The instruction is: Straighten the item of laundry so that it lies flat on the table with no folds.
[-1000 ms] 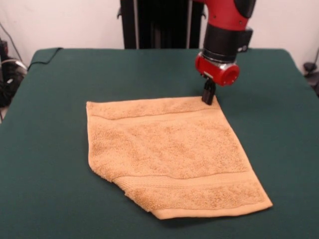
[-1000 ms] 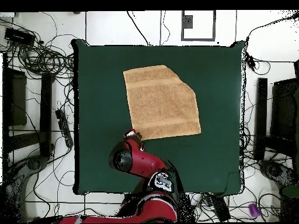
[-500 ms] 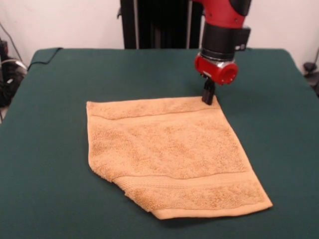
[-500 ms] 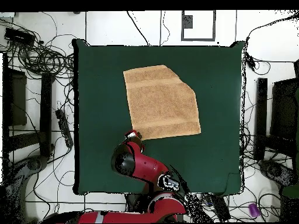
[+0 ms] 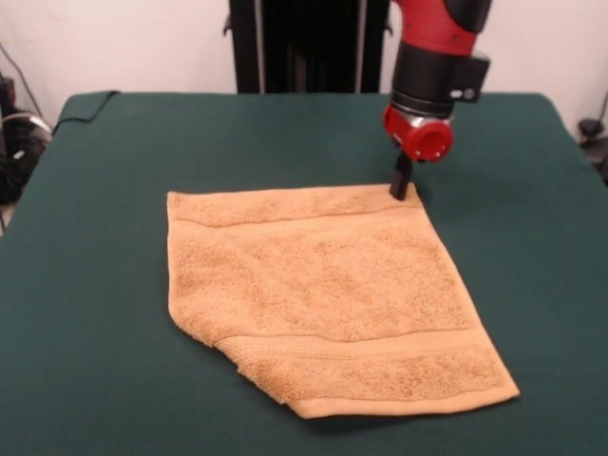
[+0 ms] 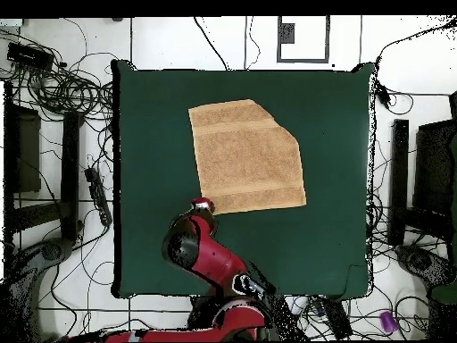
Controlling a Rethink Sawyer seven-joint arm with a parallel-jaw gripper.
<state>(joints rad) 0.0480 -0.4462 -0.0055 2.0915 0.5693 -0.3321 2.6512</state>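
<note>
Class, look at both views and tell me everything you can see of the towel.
The towel is orange-tan terry cloth, roughly square, with a woven band near its far edge and another near its near edge. It lies spread on the green table, mostly flat, but its near-left corner in the front view is missing, seemingly folded under, leaving a slanted edge. The gripper stands at its far-right corner; whether it grips the cloth cannot be seen. Nothing else touches it.

You have bare dark green cloth-topped table [image 5: 114, 285] [image 6: 335, 179] open on every side of the flat orange-tan terry towel [image 5: 323, 294] [image 6: 248, 156]; only the red-and-black arm [image 5: 432, 66] [image 6: 205, 255] stands over its far right corner.
</note>
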